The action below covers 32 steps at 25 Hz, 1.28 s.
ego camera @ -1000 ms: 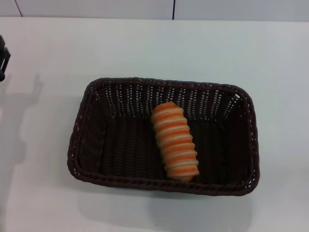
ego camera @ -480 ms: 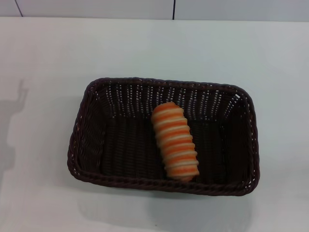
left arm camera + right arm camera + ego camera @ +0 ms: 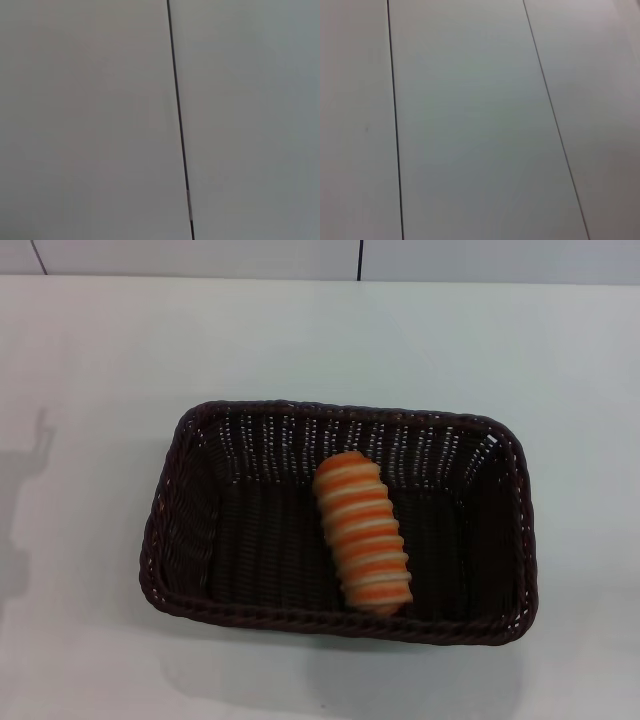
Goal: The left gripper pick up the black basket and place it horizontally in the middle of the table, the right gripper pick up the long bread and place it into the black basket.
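Left arm gone; long bread (image 3: 362,533) in black basket (image 3: 190,540)

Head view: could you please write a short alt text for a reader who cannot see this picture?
A long bread, orange-brown with pale stripes, lies inside a black basket that sits with its long side across a white table. The bread rests a little right of the basket's middle, one end toward the far wall and the other toward the near rim. No gripper shows in this view.

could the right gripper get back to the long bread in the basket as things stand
Probably yes. The long bread lies uncovered inside the open-topped black basket, with nothing above it. The right gripper is out of view, so its starting position can't be judged.
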Available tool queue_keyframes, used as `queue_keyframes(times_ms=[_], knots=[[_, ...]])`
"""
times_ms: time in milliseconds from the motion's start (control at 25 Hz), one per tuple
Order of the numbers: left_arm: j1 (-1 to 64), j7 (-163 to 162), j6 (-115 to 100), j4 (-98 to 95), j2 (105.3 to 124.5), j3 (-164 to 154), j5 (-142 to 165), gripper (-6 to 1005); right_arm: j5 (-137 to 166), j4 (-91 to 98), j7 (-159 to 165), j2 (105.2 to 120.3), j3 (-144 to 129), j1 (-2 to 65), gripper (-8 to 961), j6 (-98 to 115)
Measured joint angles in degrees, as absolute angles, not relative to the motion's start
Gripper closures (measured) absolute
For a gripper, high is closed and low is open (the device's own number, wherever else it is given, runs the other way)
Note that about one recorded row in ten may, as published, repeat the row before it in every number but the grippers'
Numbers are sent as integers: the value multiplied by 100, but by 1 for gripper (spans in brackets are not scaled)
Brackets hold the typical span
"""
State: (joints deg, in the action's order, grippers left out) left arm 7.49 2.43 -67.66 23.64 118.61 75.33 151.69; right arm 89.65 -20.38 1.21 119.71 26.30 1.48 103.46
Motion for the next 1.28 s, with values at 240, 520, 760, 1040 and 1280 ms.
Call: queue_keyframes(times_ms=[240,520,760,1040,1280], knots=[[761,333,-6796,2299,11869,7499,15171,231,8962,-2113,-210,11970,2560,151,114,10391],[703,328,-6959,2298,11875,7568,15170,231,8934,-2178,-234,11970,2558,112,114,10488],[683,322,-6999,2291,11874,7603,15116,231,8929,-2180,-233,11970,2557,71,114,10510],[636,198,-7085,2291,11874,7547,15109,231,8906,-2180,-212,11970,2570,-44,115,10678],[635,182,-7065,2253,11874,7543,15107,231,8871,-2173,-234,11970,2592,-63,115,10699]])
